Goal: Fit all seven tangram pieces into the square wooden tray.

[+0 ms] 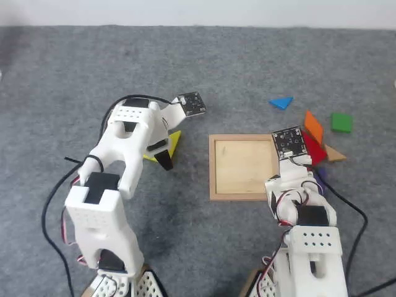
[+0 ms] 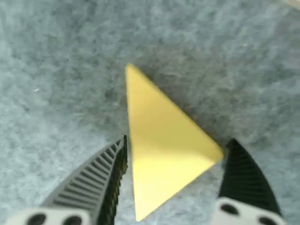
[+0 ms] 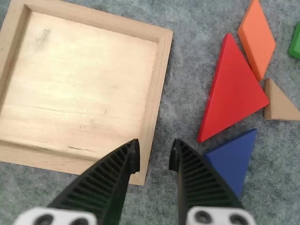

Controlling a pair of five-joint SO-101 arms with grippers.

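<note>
A yellow triangle (image 2: pixel 164 150) lies flat on the grey mat, left of the tray. My left gripper (image 2: pixel 178 142) is open and low over it, one finger on each side. The square wooden tray (image 1: pixel 213 167) holds no pieces. My right gripper (image 3: pixel 154 143) hangs over the tray's right rim (image 3: pixel 159 70) near a front corner, open by a narrow gap with nothing in it. To the right of the tray lie a red triangle (image 3: pixel 234 89), an orange parallelogram (image 3: pixel 257 37), a tan triangle (image 3: pixel 280 103), a dark blue triangle (image 3: pixel 232 159) and a green square (image 1: pixel 341 122).
A light blue triangle (image 1: pixel 281 102) lies farther back, beyond the tray's right corner. Grey carpet covers the table, with open mat behind the tray and at the far left. Cables trail beside both arm bases at the front.
</note>
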